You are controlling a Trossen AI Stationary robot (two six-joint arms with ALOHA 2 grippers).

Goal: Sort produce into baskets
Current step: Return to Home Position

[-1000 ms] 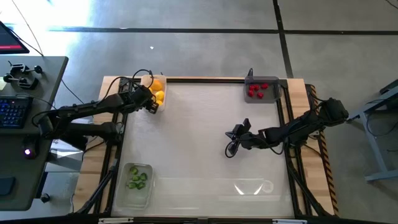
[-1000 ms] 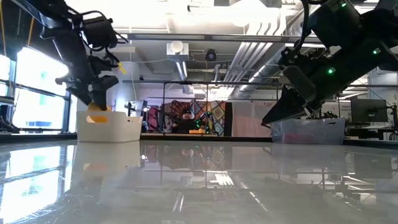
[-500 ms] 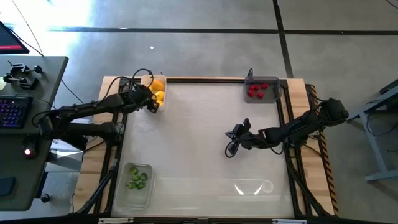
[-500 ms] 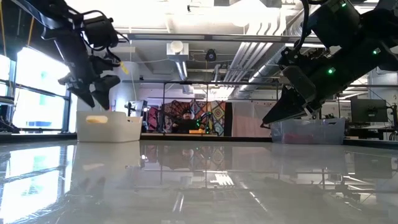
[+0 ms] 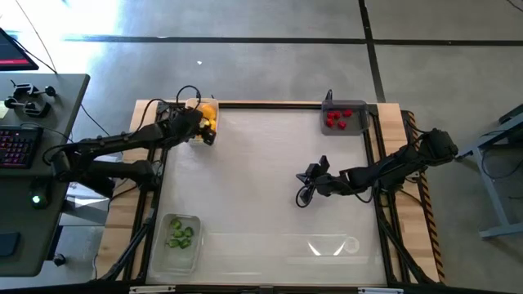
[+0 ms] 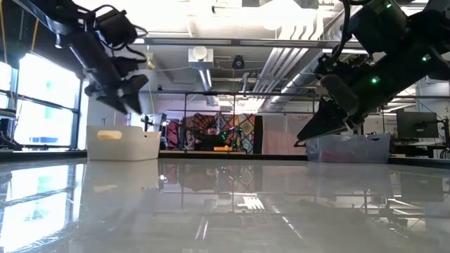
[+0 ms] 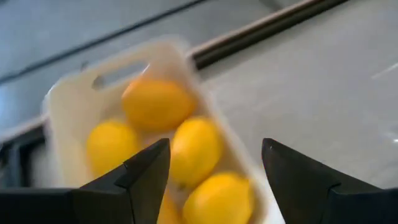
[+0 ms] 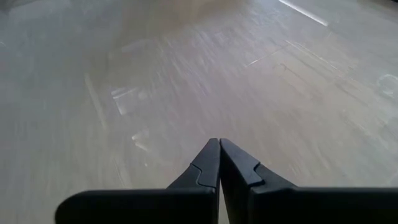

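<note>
The white basket (image 6: 133, 144) stands at the table's far left corner and holds several yellow and orange fruit pieces (image 7: 155, 102). My left gripper (image 7: 214, 180) hovers open above it, nothing between its fingers, and shows over the basket (image 5: 205, 134) in the high view. The dark grey basket (image 5: 344, 118) at the far right holds red berries (image 5: 335, 120). The clear basket (image 5: 178, 242) at the near left holds green pieces (image 5: 181, 235). My right gripper (image 5: 301, 199) is shut and bare over the table's middle right.
Black cables (image 5: 184, 94) loop beside the white basket. Wooden side rails (image 5: 413, 139) run along the table's edges. The wide middle of the glossy tabletop (image 5: 261, 171) lies bare between the arms.
My left gripper has risen off the white basket and tipped its fingers up toward level, staying open. A yellow piece seen at its fingertips a second ago now lies lower, inside the basket.
</note>
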